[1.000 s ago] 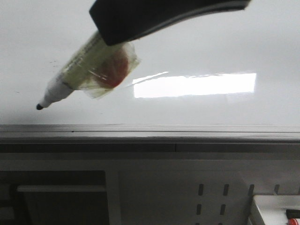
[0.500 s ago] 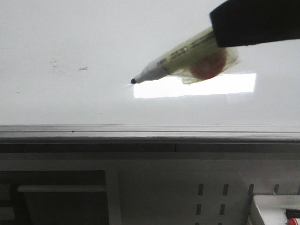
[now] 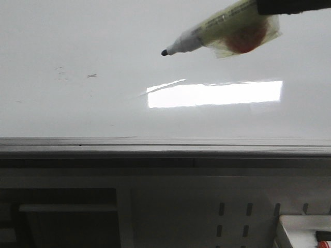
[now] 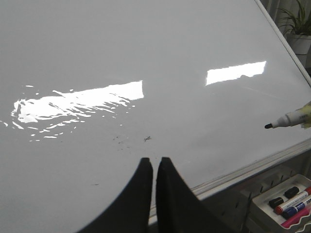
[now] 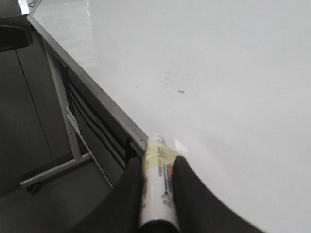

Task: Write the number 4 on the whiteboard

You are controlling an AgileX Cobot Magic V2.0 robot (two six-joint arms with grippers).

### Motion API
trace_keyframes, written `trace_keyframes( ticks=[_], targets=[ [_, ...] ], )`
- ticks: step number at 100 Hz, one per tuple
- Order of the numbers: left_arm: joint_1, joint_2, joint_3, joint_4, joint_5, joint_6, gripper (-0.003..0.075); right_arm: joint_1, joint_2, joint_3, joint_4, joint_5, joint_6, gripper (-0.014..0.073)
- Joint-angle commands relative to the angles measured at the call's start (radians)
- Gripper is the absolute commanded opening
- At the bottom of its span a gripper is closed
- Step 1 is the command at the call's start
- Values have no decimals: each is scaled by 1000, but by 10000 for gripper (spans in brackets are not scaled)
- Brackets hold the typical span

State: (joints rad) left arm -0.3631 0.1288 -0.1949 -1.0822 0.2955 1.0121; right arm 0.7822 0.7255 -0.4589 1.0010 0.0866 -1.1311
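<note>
Right gripper (image 5: pixel 156 167) is clamped on a marker (image 3: pixel 217 30), fingers (image 5: pixel 187 179) on either side of the barrel, which has yellowish tape wrapped round it plus a red blob under the tape. In the front view the marker comes in from the upper right, tilted, black tip pointing left and slightly down, over the upper middle of the whiteboard (image 3: pixel 77 31). Can't tell from any view whether the tip touches the surface or sits just off it. No number 4 on the board: only a few tiny grey smudges (image 3: pixel 91 76) left of centre, well apart from the tip, and a bright rectangular light reflection (image 3: pixel 214 94) below the marker. Grey edge rail (image 3: pixel 165 147) runs along the board's near edge. Left gripper (image 4: pixel 153 167) has its two black fingers pressed together with only a hairline gap, holding nothing, hanging over the board near the smudges. Left wrist view also catches the marker tip at the board's far side and a tray of markers (image 4: pixel 286 201) beyond the rail.
</note>
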Motion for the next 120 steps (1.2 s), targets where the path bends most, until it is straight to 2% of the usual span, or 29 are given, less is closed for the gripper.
trace_keyframes(
  ticks=[1, 51, 91, 101, 110, 120],
  targets=[
    [3, 7, -28, -32, -45, -11, -20, -1, -7, -28, 12, -65, 1, -51],
    [3, 7, -28, -34, -45, -11, -20, -1, -7, -28, 12, -75, 1, -51],
    [3, 7, -28, -34, -45, -11, -20, -1, -7, -28, 0, -20, 1, -51],
    [3, 7, -28, -34, -45, -11, -20, -1, -7, -28, -56, -24, 1, -51],
    [3, 7, -28, -34, -45, -11, -20, -1, -7, -28, -124, -46, 48, -51],
    [3, 7, -28, -34, -45, -11, -20, -1, -7, -28, -244, -87, 224, -51]
  ],
)
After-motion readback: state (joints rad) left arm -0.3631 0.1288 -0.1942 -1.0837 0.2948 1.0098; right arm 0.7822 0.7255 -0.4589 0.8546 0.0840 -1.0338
